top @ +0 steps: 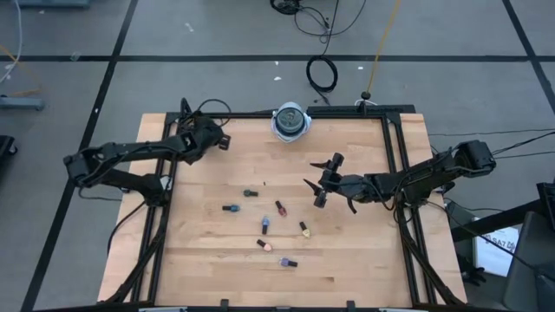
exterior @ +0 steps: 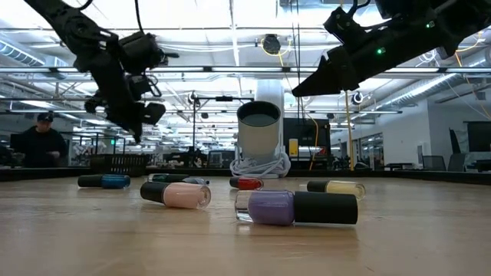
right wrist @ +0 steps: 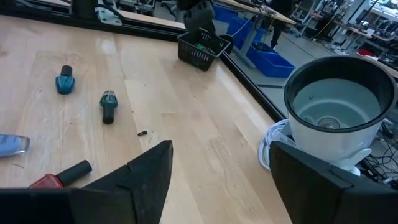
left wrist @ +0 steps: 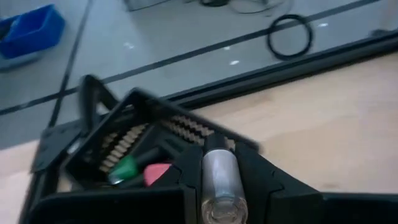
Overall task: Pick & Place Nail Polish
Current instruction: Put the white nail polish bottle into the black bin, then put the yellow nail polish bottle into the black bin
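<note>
Held bottle: your left gripper (left wrist: 221, 186) is closed on one clear-looking nail polish bottle (left wrist: 221, 177), dark cap pointing forward.
Basket: a small black basket (left wrist: 134, 146) sits just past that bottle, at the table's far left corner. You can see a green bottle (left wrist: 126, 169) and a pink one (left wrist: 157, 173) already inside it.
Left gripper: in the high view it hangs over the basket corner (top: 211, 137), so I judge you are about to drop this one in.
Loose bottles: seven or so lie on their sides mid-table, well apart from the basket. You have a teal one (top: 231, 209), a dark one (top: 251, 193), a red one (top: 280, 207), a blue one (top: 265, 225), a yellowish one (top: 304, 229), a pink one (top: 262, 244) and a purple one (top: 287, 261).
Right gripper: yours (top: 323, 182) is spread wide and holds nothing. It hovers above the table, near the red bottle and to the right of the cluster.
White pot: a round white pot (top: 290, 121) stands at the far edge, with a cable coiled at its base.
Table: wooden top (top: 364, 269) in a black frame.
Done: at least two bottles binned and a third held over the basket; I cannot count deeper inside.
Left: release the held bottle, then fetch the loose ones. By my reckoning most of the job is still ahead of you.
Background: a person (exterior: 42, 146) stands far behind the table, away from the arms.
</note>
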